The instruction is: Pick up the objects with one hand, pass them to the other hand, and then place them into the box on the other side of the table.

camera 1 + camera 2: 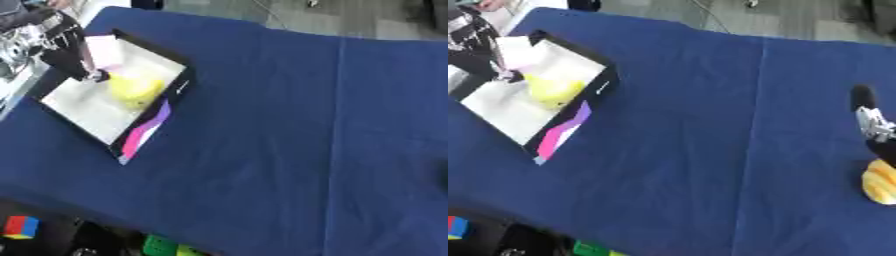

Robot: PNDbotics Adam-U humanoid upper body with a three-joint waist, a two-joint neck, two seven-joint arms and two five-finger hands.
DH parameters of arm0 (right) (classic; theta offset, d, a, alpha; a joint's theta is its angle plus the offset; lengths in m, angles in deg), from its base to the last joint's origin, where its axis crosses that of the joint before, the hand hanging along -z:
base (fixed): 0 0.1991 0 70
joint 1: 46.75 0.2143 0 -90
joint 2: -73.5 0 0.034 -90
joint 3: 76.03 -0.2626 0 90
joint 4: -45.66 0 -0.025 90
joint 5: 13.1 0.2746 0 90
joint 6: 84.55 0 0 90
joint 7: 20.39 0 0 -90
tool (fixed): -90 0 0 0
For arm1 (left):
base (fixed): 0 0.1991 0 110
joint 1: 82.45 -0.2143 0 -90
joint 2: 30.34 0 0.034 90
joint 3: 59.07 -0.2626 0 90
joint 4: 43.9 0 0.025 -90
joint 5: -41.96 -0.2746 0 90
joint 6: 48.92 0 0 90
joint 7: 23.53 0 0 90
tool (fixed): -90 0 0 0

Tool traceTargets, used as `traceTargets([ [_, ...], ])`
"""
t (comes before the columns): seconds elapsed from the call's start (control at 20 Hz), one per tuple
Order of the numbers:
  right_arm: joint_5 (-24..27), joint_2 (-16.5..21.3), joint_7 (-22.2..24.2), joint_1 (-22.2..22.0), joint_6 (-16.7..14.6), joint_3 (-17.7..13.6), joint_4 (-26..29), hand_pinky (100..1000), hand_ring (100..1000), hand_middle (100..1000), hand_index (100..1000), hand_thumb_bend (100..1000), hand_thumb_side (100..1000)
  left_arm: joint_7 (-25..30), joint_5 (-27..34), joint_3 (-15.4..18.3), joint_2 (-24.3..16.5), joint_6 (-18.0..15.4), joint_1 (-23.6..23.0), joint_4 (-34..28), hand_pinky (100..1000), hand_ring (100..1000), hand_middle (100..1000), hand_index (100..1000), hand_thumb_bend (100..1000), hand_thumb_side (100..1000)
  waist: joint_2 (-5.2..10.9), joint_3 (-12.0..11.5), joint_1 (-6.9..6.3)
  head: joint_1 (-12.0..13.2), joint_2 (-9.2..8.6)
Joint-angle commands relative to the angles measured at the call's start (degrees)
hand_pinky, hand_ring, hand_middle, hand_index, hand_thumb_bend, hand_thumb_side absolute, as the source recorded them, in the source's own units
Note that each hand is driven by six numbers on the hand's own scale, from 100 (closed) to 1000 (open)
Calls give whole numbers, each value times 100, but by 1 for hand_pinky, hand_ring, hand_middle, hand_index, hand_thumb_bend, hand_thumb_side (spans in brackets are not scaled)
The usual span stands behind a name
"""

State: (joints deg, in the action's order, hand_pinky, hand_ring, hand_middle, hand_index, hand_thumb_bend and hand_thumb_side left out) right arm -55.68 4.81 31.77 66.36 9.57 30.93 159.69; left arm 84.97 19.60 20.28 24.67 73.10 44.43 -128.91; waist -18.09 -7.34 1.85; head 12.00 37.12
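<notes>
The left hand was seen inside the box, its fingertips right beside a yellow object lying on the white floor of the box; whether its fingers were spread or curled could not be told. The right hand was seen at the opposite edge of the table, just above a yellow-orange object; its finger state could not be told either.

Two risks were judged likely. If the left hand was lifted carelessly, the yellow object next to it could be nudged against the box wall or dragged out. If the right hand was lowered off-centre, the rounded object beneath it could be rolled off the near table edge.

One box, one yellow object inside it, one pale object at the left hand, one object by the right hand and two hands were counted.
</notes>
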Motion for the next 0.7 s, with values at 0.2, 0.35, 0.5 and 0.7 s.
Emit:
traceTargets([
  [0.2, 44, 172, -68, 7, 82, -158, 56, 889, 852, 847, 947, 354, 142, 691, -844, 74, -79, -313, 196, 296, 851, 795, 723, 807, 656, 100, 96, 21, -30, -2, -4],
  [0.35, 67, 167, -89, -4, 101, -188, 56, 888, 852, 846, 947, 351, 145, 941, -1223, 111, -64, -245, 222, 403, 890, 832, 766, 852, 736, 100, 101, 29, -34, -20, -3],
  [0.5, 79, 167, -118, -24, 90, -212, 56, 888, 852, 847, 947, 350, 147, 1046, -1527, 169, -49, -146, 233, 419, 917, 854, 791, 885, 782, 164, 109, 36, -33, -96, -7],
  [0.7, 78, 173, -167, -65, 84, -252, 56, 888, 851, 847, 946, 351, 148, 1128, -1736, 221, -64, -105, 210, 374, 926, 863, 802, 906, 797, 193, 114, 42, -32, -192, -13],
])
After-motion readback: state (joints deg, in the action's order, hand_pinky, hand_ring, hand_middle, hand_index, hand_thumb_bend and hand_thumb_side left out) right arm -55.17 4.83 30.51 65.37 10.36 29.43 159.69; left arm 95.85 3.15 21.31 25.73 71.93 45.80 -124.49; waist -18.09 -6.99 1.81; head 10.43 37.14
